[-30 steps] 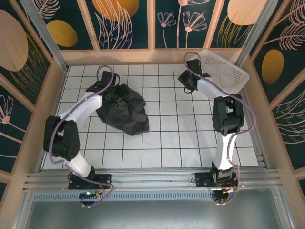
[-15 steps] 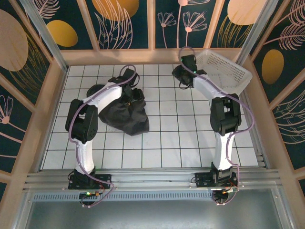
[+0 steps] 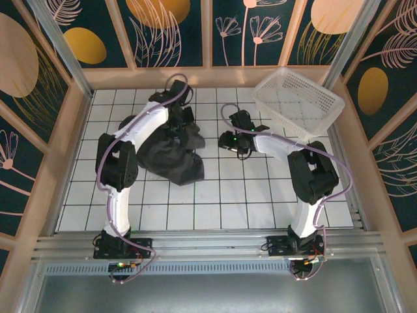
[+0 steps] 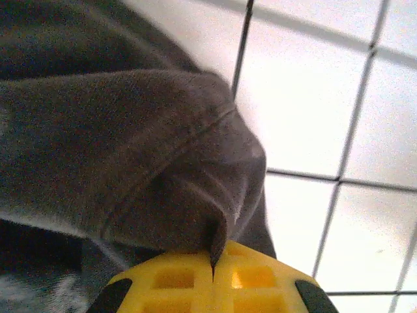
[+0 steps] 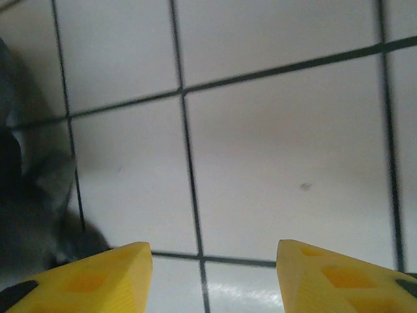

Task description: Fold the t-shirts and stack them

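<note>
Left gripper (image 4: 213, 268): fingers pinched together on a fold of the t-shirts (image 4: 130, 143), seam running right down to the tips. Right gripper (image 5: 212, 264): fingers apart over bare tiled table (image 5: 260, 163), cloth just off their left. Top view adds the whole crumpled heap, and a white basket (image 3: 329, 98) out past the right fingers.

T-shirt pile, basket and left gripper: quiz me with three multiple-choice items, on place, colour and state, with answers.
1. Where is the white basket? A far right corner; B near left corner; C table centre.
2. What colour are the t-shirts? A red; B dark charcoal; C white.
3. The left gripper is: A open over tiles; B shut on the t-shirts; C shut on the basket.
Answers: 1 A, it sits far right in the top view; 2 B, nearly black heap; 3 B, cloth pinched between closed fingers.
</note>
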Controlling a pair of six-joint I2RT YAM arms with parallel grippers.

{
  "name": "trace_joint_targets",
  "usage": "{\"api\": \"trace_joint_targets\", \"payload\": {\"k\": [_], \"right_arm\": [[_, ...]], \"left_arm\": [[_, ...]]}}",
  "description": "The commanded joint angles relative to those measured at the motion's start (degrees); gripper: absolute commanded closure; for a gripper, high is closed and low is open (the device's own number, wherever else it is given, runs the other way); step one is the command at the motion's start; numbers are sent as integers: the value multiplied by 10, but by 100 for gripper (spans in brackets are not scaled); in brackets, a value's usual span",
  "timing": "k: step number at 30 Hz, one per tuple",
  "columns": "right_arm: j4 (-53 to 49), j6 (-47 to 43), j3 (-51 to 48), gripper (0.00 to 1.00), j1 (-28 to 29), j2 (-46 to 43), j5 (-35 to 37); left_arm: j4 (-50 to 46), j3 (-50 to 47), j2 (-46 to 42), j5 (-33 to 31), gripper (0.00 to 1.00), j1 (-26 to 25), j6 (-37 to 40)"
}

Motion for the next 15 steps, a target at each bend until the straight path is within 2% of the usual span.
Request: {"api": "trace_joint_targets", "payload": {"k": [1,4,9,15], "right_arm": [[6,-69,-1,44,43,-1,-38],[9,-75,21,41,68,29,-54],[25,-74,83,37,95,91,-73],[-5,-71,187,36,100,188,-51]], "left_arm": [[-3,74,-89,-74,100,22,-43],[15,87,-131,-98,100,44,-52],[32,74,-174,-77,100,87,-69],[52,61,-208,-84,100,101,-79]]}}
